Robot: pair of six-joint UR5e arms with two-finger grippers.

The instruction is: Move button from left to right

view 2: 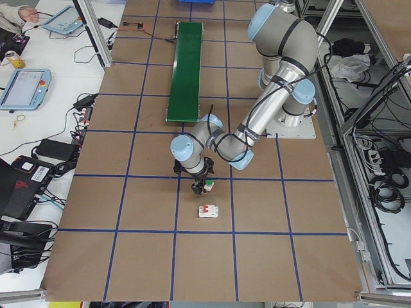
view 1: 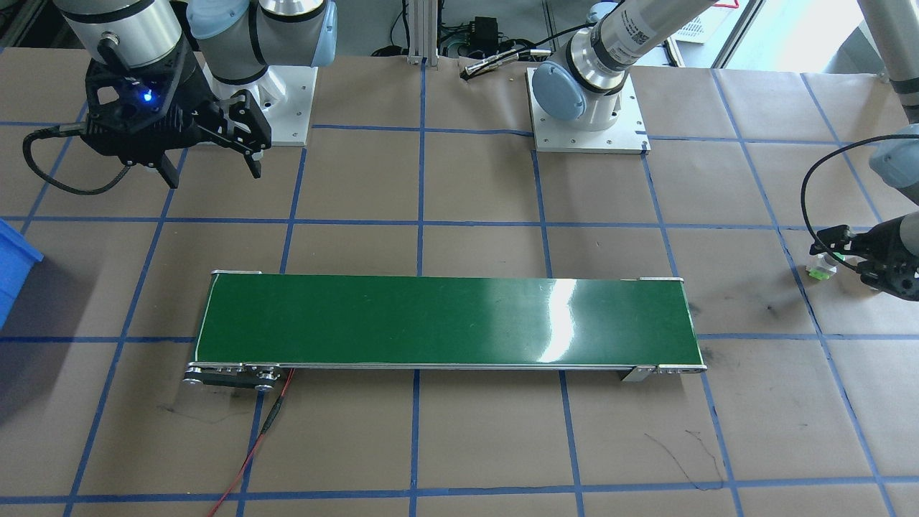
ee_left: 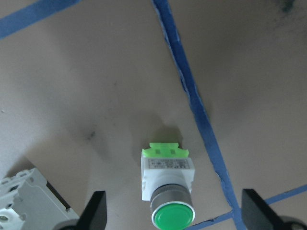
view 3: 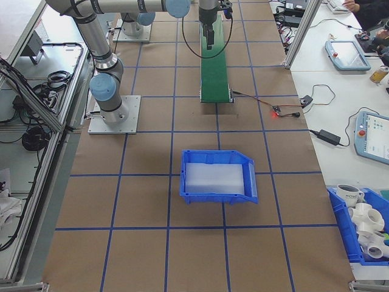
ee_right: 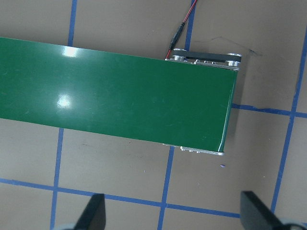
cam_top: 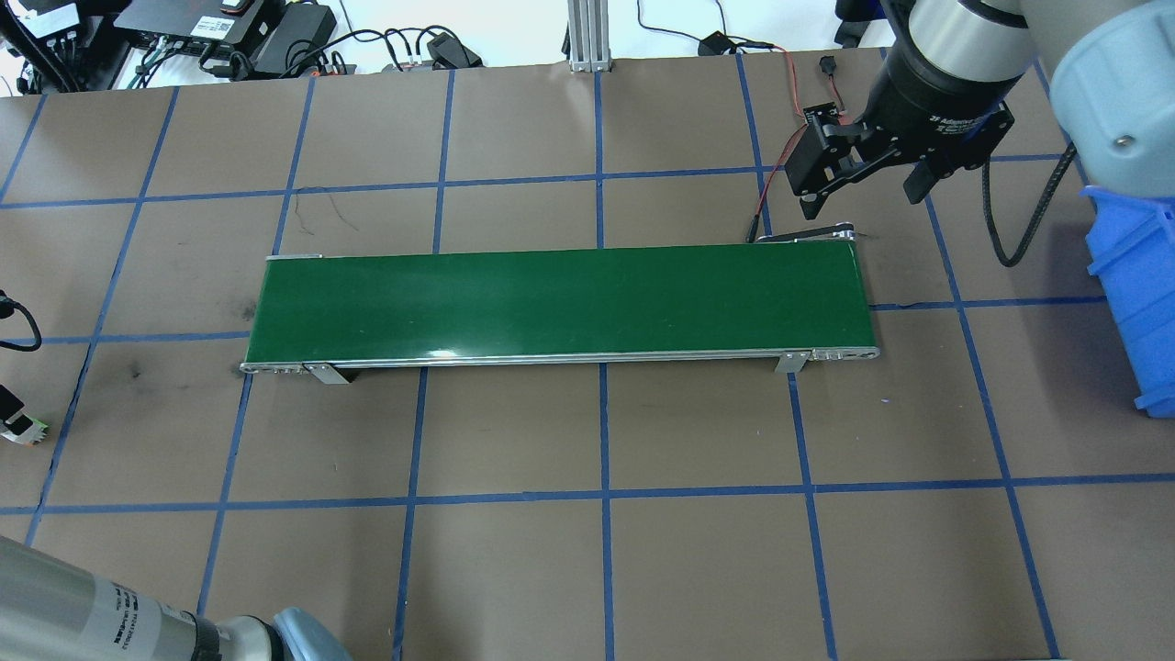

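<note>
1. We are looking at the button (ee_left: 168, 184) lying on its side on the brown paper of the worktop (ee_left: 96, 86), just beside a blue tape line, its round green cap pointing toward the wrist camera and its light-green end pointing away.
2. We are judging it to be light, hard plastic: stiff, not fragile, but smooth and rounded at the cap, so it could roll or slip if pinched there.
3. We are favouring the flat white sides of the blocky body as the place to take hold, since those faces sit parallel and square to the pads.
4. The left gripper (ee_left: 172, 218) is hovering right over it with its jaws wide, one finger on each side of the button and neither touching it.
5. A white breaker (ee_left: 24, 199) is sitting near the button, so the closing jaws are needing to stay clear of it.
6. Well apart, the green belt (cam_top: 560, 303) is lying across the middle of the worktop.
7. The right gripper (cam_top: 867, 174) is hanging above the belt's far end with its jaws wide, holding nothing.
</note>
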